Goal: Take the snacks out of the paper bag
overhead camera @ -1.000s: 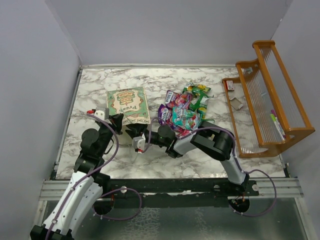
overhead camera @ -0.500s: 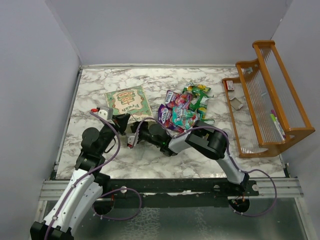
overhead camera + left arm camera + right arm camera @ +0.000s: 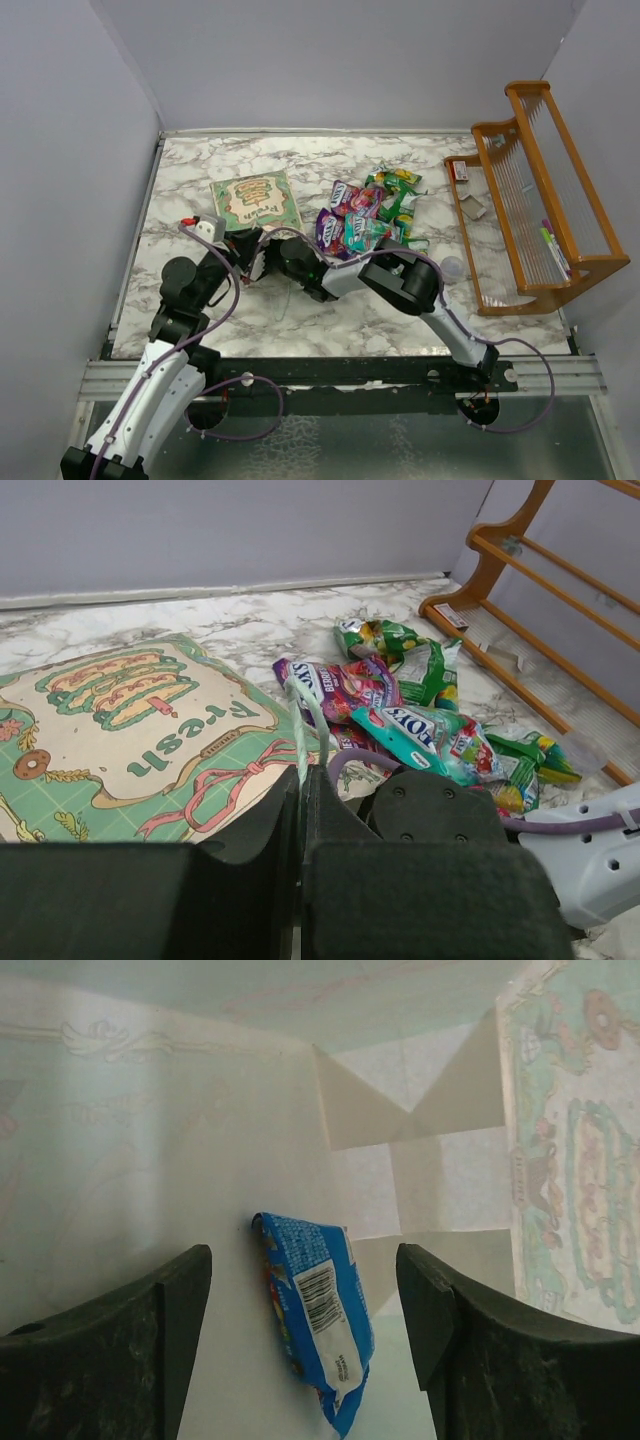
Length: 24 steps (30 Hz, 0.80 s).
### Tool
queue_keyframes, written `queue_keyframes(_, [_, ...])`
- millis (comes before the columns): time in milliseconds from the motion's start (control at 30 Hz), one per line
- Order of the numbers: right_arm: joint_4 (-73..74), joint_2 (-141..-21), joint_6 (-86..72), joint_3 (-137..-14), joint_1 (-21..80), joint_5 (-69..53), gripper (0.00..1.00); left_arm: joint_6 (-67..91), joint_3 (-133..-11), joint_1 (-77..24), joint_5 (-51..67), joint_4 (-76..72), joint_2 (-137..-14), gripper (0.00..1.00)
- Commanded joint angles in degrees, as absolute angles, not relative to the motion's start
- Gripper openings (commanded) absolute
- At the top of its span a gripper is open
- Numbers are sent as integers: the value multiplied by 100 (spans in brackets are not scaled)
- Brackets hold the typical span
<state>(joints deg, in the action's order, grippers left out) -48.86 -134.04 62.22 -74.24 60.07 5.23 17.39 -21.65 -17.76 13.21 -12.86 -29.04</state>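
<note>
A pale-green paper bag (image 3: pixel 255 200) is laid on its side left of the table's centre, with its printed face turned up; a sandwich drawing and a red ribbon are shown on it. A thin green handle (image 3: pixel 303 720) is looped up at its mouth. Inside, on the cream-white lining, one blue packet (image 3: pixel 315 1315) with a barcode is seen lying. Just right of the bag, shiny snacks (image 3: pixel 370 215) in purple, pink and green are heaped, overlapping.

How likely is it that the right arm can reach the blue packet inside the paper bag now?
Probably yes: the right pincer stands open inside the paper bag, with the blue packet lying unobstructed between its fingers.
</note>
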Motion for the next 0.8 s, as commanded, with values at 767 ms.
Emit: queue_keyframes(767, [-4411,-14503,6563,-8802,5670,-511,64,1729,-2235,-1771,1808,-1574,-3024,0])
